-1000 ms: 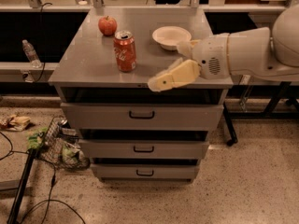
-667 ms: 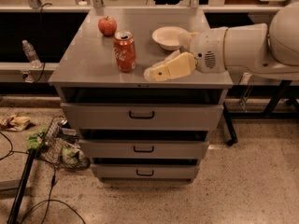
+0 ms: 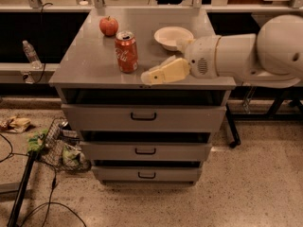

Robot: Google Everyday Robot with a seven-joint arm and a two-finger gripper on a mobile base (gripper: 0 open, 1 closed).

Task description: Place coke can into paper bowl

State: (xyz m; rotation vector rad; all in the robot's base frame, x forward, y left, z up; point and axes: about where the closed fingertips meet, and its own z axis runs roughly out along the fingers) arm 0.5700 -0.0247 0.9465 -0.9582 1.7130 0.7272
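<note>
**Can not grabbed yet, gripper still moving toward it**

So here's what we're looking at. The coke can [image 3: 126,51] stands upright a bit left of the middle of the worktop [image 3: 85,65], nearer the front edge. It's free on all sides, so we'd guess it's an easy side grab. The paper bowl [image 3: 162,32] sits behind it and to the right, toward the back edge, empty and near enough for a short lift-and-drop. The apple [image 3: 109,26] is off by the back left corner, out of the way.

The gripper [image 3: 148,77] hangs over the front edge just right of the can, not touching. It's spread wide open. The arm [image 3: 236,56] comes in low and level from the right edge, pointing left at the can.
</note>
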